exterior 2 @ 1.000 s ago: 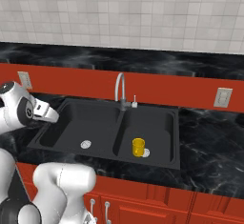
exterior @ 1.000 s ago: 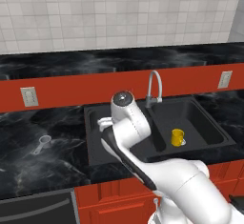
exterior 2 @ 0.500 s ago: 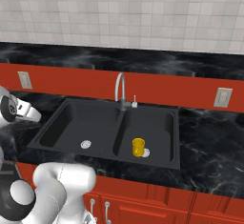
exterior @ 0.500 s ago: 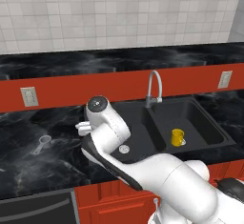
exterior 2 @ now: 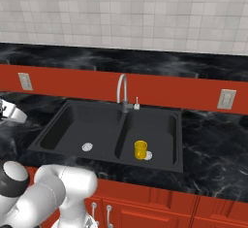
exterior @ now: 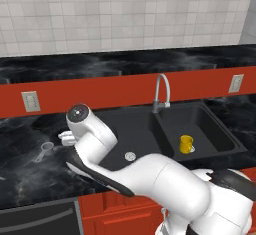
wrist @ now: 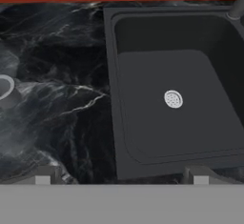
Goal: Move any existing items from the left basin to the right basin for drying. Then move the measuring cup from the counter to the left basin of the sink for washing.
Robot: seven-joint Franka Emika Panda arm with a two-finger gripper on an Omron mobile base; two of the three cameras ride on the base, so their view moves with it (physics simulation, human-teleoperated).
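Judging by the mug (exterior: 186, 144) sitting in the right basin (exterior 2: 167, 125), you have the first half done, while the cup (exterior: 46, 147) lies on the table (exterior: 20, 179) left of the sink (exterior: 117, 124), your hand (wrist: 121, 176) open and empty.

- The measuring cup (wrist: 5, 90) is cut off by the hand view's left edge; its handle is out of frame.
- The arm hides part of the left basin (exterior: 131, 129) in the left base view.

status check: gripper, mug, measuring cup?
Gripper open, empty, over left basin edge. Yellow mug in right basin. Measuring cup on counter; path clear.
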